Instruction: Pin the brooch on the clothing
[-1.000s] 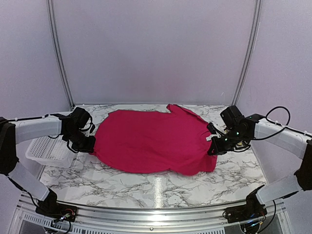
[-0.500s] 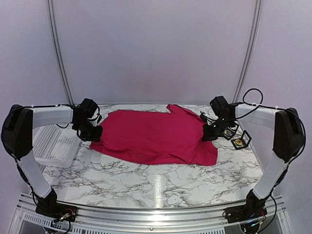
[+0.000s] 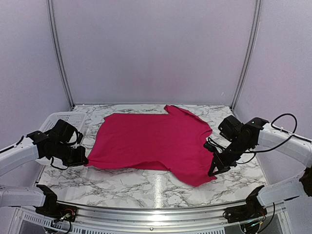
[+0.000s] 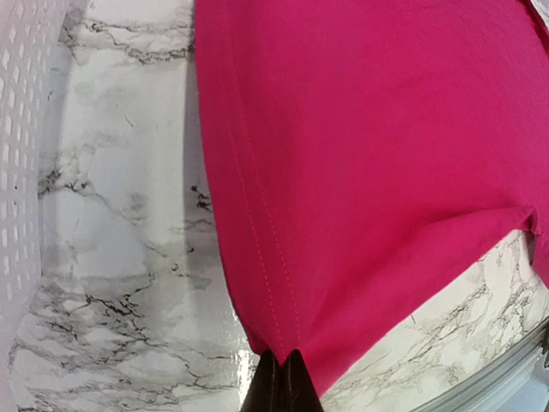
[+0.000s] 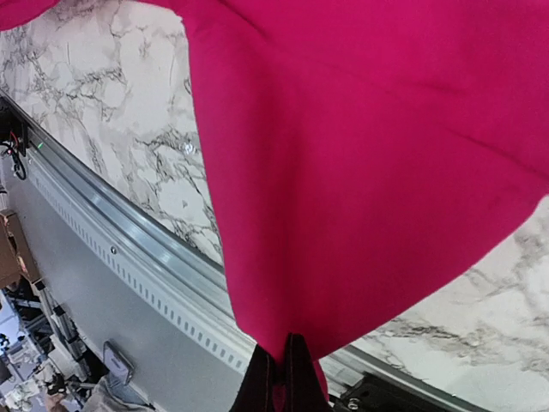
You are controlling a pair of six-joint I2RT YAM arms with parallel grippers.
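The clothing (image 3: 151, 141), a crimson-pink T-shirt, lies spread across the marble table (image 3: 146, 187). My left gripper (image 3: 83, 160) is shut on its near-left hem corner, and the stitched hem (image 4: 257, 257) runs straight into the pinched fingertips of that gripper (image 4: 283, 360). My right gripper (image 3: 212, 171) is shut on the near-right corner. In the right wrist view the fabric (image 5: 369, 154) hangs taut from that gripper (image 5: 281, 348) above the table's front rail. The brooch is out of view.
A white perforated basket (image 3: 63, 119) stands at the back left, just behind my left arm, and its wall (image 4: 13, 172) shows beside the shirt. The metal front rail (image 3: 146, 209) borders the near edge. Grey walls close in the back and sides.
Both arms have moved slightly toward the near edge of the table, dragging the shirt's corners with them. A small case seen earlier beside the right arm no longer shows.
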